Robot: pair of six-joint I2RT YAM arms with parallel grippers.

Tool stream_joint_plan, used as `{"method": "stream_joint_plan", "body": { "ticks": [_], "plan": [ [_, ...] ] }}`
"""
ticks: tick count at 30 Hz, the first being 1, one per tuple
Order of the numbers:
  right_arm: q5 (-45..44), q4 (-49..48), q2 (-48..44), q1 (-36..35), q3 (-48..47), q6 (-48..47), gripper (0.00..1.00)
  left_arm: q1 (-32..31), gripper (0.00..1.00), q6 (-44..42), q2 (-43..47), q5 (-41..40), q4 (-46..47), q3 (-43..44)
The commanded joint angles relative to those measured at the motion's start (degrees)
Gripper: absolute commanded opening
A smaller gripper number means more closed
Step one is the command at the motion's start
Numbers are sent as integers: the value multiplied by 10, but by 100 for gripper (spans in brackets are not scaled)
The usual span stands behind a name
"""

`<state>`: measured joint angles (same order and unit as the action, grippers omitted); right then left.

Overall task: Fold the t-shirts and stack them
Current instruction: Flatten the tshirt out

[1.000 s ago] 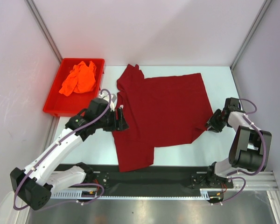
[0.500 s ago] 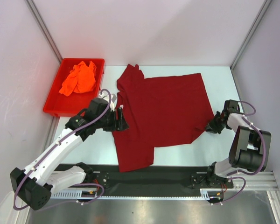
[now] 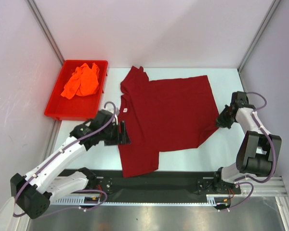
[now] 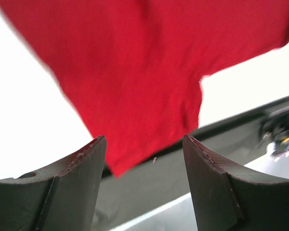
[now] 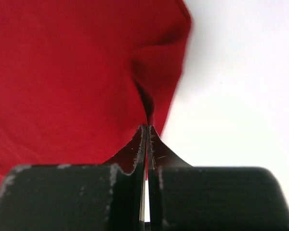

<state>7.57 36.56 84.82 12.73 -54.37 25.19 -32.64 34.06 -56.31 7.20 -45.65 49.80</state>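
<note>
- Nearest, the black rail (image 3: 183,179) runs along the table's (image 3: 221,151) near edge. The near flap of the maroon t-shirt (image 3: 168,108) ends just over it.
- The left gripper (image 3: 124,133) sits at the shirt's left edge, above that near flap. Its jaws stand wide and released. In its wrist view the cloth lies beyond the fingers, with nothing between them.
- The right gripper (image 3: 221,120) is at the shirt's right edge, near the lower right corner. It is clenched on the maroon cloth: the wrist view shows the fabric drawn up in a pucker straight into the closed fingertips.
- The shirt's body lies spread mostly flat on the table between the two grippers. One sleeve is bunched at its far left corner.
- Farthest, off the shirt's far left corner, stands the red bin (image 3: 72,114). The orange t-shirt (image 3: 81,81) is crumpled inside it, untouched.
- Judgement: the first fold of the maroon shirt is only beginning. One side is pinched and the other is not yet taken; nothing is folded or stacked.
- The next move seems to call for the left gripper to close on the shirt's left edge. Both could then lift evenly and carry the cloth over. The right pinch is narrow, so uneven pulling could slip the fabric or skew the fold.
</note>
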Motion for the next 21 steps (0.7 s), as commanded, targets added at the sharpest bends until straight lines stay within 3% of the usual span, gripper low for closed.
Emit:
{"method": "stream_joint_plan", "body": {
  "ticks": [1,7,12,14,21],
  "plan": [
    [-40,55,0,-21,-66,-8,0,-54,70,85,21,-31,-58,-37],
    [-27,83,9,-35,-100,-16,0,-188,64,285,76,-122,-107,-106],
    [-14,78,9,-57,-87,-18,0,-289,62,414,57,-156,-69,-165],
    [-17,77,5,-61,-86,-20,0,-318,59,430,43,-169,-52,-182],
    [-20,72,4,-67,-81,-23,0,-324,48,428,39,-176,13,-223]
  ]
}}
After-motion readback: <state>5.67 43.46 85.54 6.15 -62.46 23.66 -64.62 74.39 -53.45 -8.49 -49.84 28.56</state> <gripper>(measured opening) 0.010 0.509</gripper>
